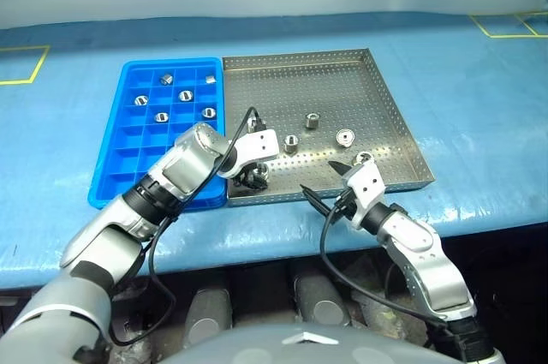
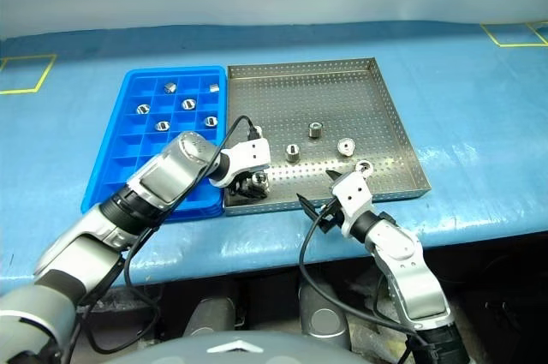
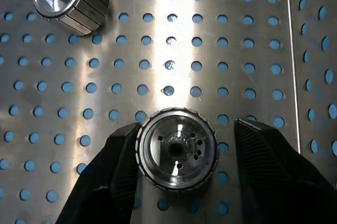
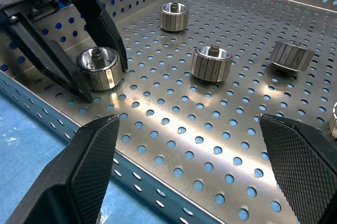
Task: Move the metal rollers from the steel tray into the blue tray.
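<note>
Near the steel tray's (image 1: 402,137) front rim, left pincer (image 1: 254,177) straddles a roller (image 3: 177,148), one finger touching, not yet clamped.

place: workshop bench | cues: blue mat (image 1: 479,98); yellow tape squares (image 1: 24,64); perforated steel tray (image 1: 390,111)

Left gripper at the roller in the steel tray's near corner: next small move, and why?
Probably finish closing. The left gripper straddles the small shiny ribbed metal roller on the perforated grey steel tray; one finger touches its side, the other stands off with a gap. Lifting now would likely leave it behind.
</note>
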Robot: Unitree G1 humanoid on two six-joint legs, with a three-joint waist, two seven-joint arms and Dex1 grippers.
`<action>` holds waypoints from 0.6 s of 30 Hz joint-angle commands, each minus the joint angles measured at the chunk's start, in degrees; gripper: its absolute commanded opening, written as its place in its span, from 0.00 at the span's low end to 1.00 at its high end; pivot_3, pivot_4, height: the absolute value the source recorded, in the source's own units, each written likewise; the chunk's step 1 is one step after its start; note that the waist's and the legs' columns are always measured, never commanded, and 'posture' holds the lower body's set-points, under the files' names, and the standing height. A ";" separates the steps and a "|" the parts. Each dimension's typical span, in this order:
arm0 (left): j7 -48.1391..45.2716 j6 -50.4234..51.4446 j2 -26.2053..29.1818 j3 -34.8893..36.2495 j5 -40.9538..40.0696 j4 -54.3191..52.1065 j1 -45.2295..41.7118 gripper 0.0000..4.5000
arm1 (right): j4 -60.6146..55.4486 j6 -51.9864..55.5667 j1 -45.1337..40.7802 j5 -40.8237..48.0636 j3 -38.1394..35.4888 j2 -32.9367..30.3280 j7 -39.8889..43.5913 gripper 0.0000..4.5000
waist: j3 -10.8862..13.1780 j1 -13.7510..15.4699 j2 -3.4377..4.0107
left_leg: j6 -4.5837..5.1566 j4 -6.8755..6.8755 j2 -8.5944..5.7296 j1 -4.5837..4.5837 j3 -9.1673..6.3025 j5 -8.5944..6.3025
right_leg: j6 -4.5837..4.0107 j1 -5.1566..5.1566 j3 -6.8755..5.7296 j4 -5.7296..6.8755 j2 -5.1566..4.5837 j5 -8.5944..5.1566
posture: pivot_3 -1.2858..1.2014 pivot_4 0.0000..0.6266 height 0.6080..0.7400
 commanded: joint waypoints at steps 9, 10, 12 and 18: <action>9.33 4.96 -6.76 13.38 -3.62 -3.70 1.33 0.38 | 0.29 -1.64 -0.49 0.36 -0.76 0.76 -0.38 1.00 | 0.00 0.13 0.00 | 0.00 0.09 -0.02 -0.08 -0.03 0.00 | 0.05 0.00 0.01 0.00 -0.01 0.03 | 0.45 0.24 1.00; 11.95 6.64 -8.53 17.26 -5.07 -5.62 2.02 0.38 | 0.43 -1.65 -0.54 0.31 -0.68 0.77 -0.30 1.00 | 0.00 0.11 0.00 | 0.01 0.10 -0.02 -0.11 -0.04 0.00 | 0.08 -0.03 0.00 -0.01 -0.02 0.04 | 0.45 0.24 1.00; 17.21 9.10 -11.60 23.90 -6.89 -9.37 3.44 0.38 | 0.49 -1.52 -0.54 0.00 -0.38 0.52 -0.03 1.00 | 0.00 0.18 -0.01 | 0.02 0.10 -0.02 -0.14 -0.05 -0.01 | 0.37 -0.05 0.00 -0.02 -0.02 0.21 | 0.46 0.24 1.00; 45.65 3.23 -25.85 46.63 -6.34 -20.52 9.31 0.38 | 0.93 -1.95 -1.62 -0.12 0.43 1.13 0.40 1.00 | 0.00 0.51 0.00 | 0.01 0.13 0.00 -0.09 -0.10 -0.01 | 0.42 0.01 -0.01 0.01 -0.02 0.27 | 0.48 0.24 1.00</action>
